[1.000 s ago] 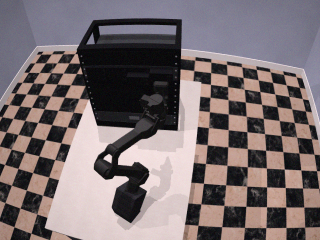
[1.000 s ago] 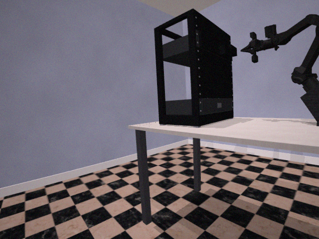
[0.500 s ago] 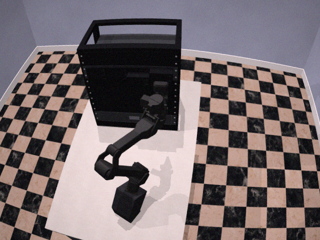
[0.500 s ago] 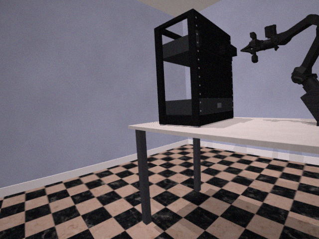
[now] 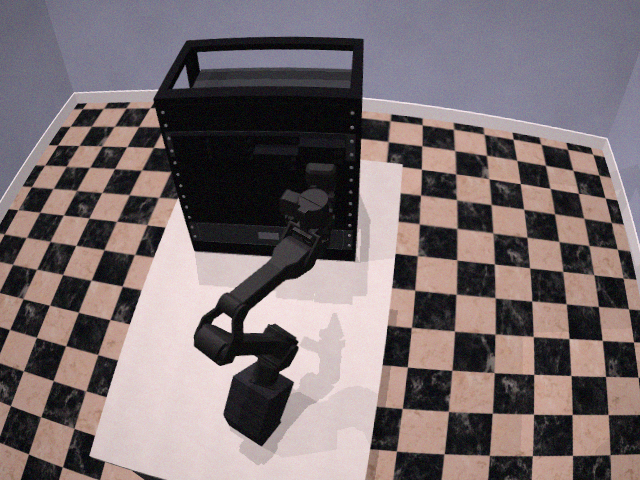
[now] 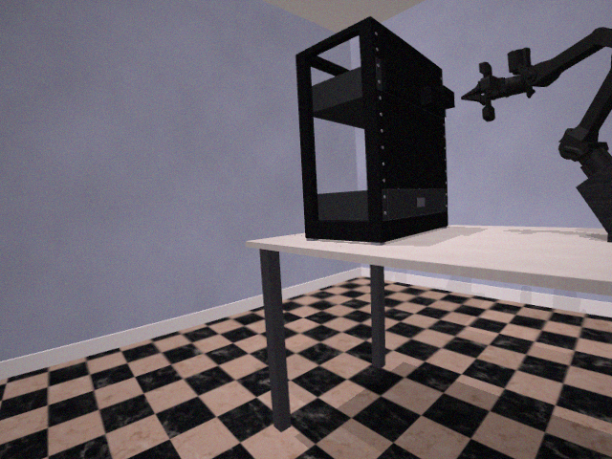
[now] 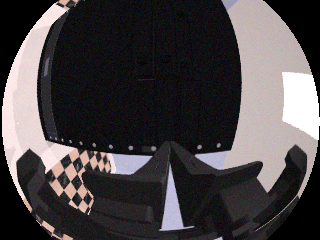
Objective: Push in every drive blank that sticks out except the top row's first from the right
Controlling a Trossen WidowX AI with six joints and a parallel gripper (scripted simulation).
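Note:
The black rack (image 5: pixel 258 149) stands at the far end of the white table, its dark front facing my arm. Its front is so dark that I cannot tell the single blanks apart. One blank (image 5: pixel 275 149) in the upper part sticks out; from the side it shows as a ledge (image 6: pixel 441 96). My gripper (image 6: pixel 465 97) is shut and empty, its fingertips together in the wrist view (image 7: pixel 168 151). It points at the upper right part of the front, a short gap away from it, and also shows in the overhead view (image 5: pixel 319 174).
The rack (image 6: pixel 375 133) stands upright near the table's far edge. A grey panel (image 6: pixel 415 201) with a small label runs along its bottom front. The arm's base (image 5: pixel 258 405) sits at the table's near end. Checkered floor lies far below.

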